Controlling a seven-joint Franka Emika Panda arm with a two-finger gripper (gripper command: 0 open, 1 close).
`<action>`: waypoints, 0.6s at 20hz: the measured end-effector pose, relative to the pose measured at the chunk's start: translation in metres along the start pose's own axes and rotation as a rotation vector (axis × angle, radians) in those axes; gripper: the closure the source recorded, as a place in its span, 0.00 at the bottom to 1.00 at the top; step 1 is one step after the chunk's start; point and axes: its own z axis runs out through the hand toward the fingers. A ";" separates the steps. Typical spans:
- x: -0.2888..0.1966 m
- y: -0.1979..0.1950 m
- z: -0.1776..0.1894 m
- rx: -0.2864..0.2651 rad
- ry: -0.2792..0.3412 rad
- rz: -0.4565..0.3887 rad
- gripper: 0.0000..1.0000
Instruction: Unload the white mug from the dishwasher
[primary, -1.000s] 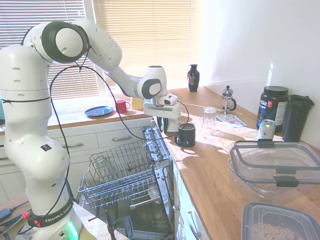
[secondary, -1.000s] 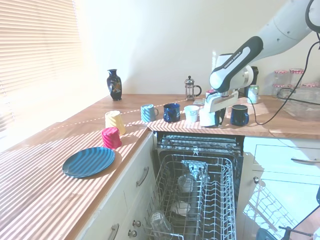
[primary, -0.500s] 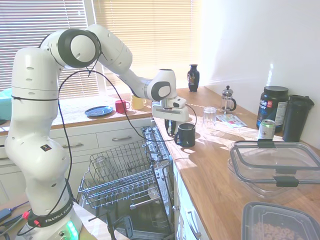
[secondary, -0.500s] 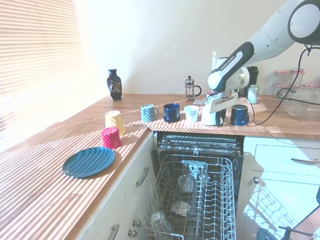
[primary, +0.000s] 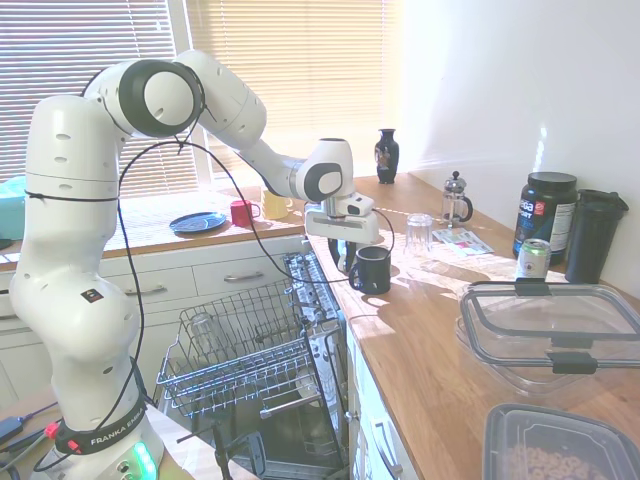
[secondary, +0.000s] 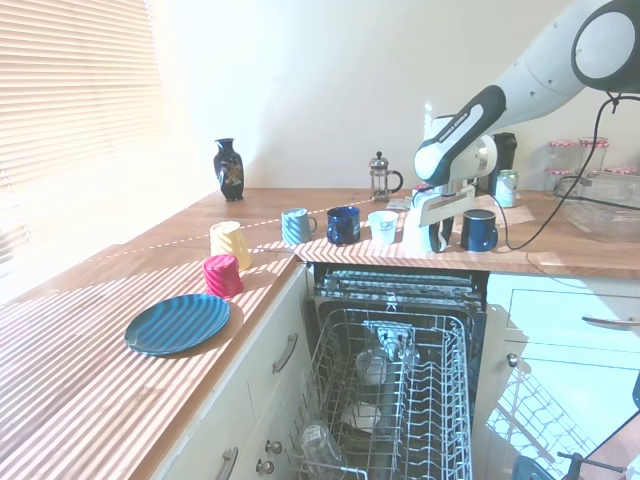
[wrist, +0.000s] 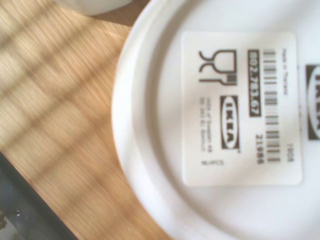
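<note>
The white mug (secondary: 416, 237) stands upside down on the wooden counter (secondary: 560, 255), just left of the dark blue mug (secondary: 478, 230). My gripper (secondary: 428, 232) reaches down over it and is starting to open to let go of it. The wrist view is filled by the white mug's (wrist: 225, 125) underside with its barcode label, with counter wood beside it. From the other side my gripper (primary: 345, 252) hides the white mug, next to the dark mug (primary: 372, 269). The dishwasher (secondary: 395, 400) is open below, its wire rack (primary: 240, 350) pulled out and holding a few glasses.
Along the counter stand a pale cup (secondary: 382, 227), a blue mug (secondary: 343, 225), a striped cup (secondary: 295, 226), a yellow cup (secondary: 230, 244), a red cup (secondary: 222, 275) and a blue plate (secondary: 178, 323). A glass (primary: 418, 234), French press (primary: 456, 199) and containers (primary: 548, 330) sit further along.
The arm carried the white mug a little sideways and down onto the counter beside the dark blue mug. Over the last half second it has hardly moved.
</note>
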 end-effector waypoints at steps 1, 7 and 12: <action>0.000 0.000 0.000 -0.001 0.001 0.000 0.00; -0.013 0.009 -0.039 0.023 0.041 0.008 0.00; -0.069 0.042 -0.069 0.057 0.027 0.013 0.00</action>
